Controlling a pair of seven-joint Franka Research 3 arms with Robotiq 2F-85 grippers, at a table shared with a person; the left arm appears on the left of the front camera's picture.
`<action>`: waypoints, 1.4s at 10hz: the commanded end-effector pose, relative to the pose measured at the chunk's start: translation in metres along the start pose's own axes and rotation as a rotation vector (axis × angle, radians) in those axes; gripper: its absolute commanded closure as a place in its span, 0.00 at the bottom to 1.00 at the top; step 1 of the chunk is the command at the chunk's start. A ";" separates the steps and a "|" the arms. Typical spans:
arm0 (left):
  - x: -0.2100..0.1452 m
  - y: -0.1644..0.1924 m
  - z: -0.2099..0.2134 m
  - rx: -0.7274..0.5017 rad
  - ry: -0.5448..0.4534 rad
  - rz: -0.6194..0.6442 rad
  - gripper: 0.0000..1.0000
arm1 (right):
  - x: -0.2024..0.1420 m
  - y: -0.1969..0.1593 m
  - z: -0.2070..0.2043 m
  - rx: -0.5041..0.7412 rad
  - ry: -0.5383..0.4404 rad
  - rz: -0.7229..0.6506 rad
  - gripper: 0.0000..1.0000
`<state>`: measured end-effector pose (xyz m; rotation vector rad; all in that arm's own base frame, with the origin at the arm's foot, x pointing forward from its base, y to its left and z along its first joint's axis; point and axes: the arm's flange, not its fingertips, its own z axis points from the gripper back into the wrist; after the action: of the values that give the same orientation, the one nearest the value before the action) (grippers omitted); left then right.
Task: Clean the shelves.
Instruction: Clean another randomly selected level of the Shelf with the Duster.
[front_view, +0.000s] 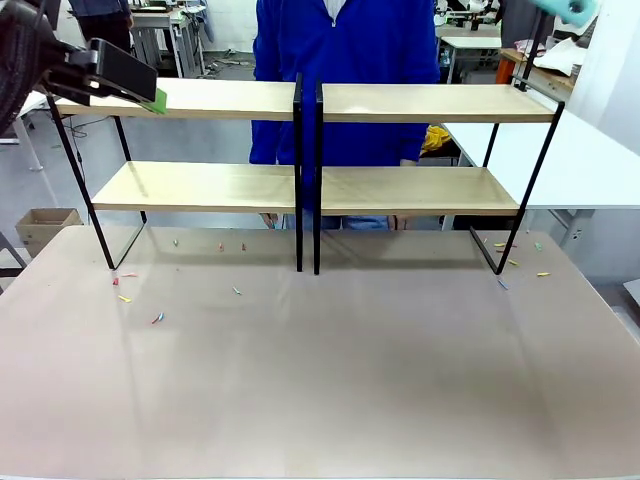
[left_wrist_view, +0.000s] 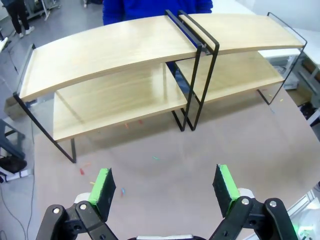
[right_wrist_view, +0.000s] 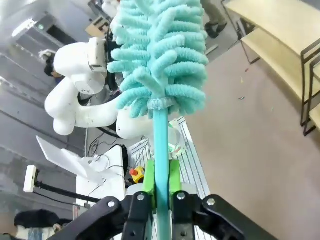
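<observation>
Duster raised, dusting done

The right gripper (right_wrist_view: 161, 187) clamps the teal duster (right_wrist_view: 160, 55) handle, held above the shelves (front_view: 310, 100)' right end; the left gripper (left_wrist_view: 165, 192) hovers before them, wide apart, empty. Next, probably: let go of the duster.
</observation>
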<state>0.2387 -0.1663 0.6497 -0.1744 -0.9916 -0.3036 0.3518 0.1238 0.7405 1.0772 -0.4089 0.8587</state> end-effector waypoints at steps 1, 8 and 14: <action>0.000 0.001 0.001 0.003 -0.005 0.003 0.00 | 0.010 -0.011 0.029 0.068 0.008 0.136 0.88; 0.000 0.001 0.001 0.003 -0.005 0.003 0.00 | -0.216 -0.073 0.242 -0.208 -0.563 0.143 0.88; 0.000 0.001 0.001 0.003 -0.005 0.003 0.00 | -0.247 -0.076 0.272 -0.205 -0.537 0.078 0.88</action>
<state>0.2384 -0.1665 0.6499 -0.1740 -0.9925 -0.3042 0.2857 -0.2296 0.6472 1.0933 -0.9864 0.5632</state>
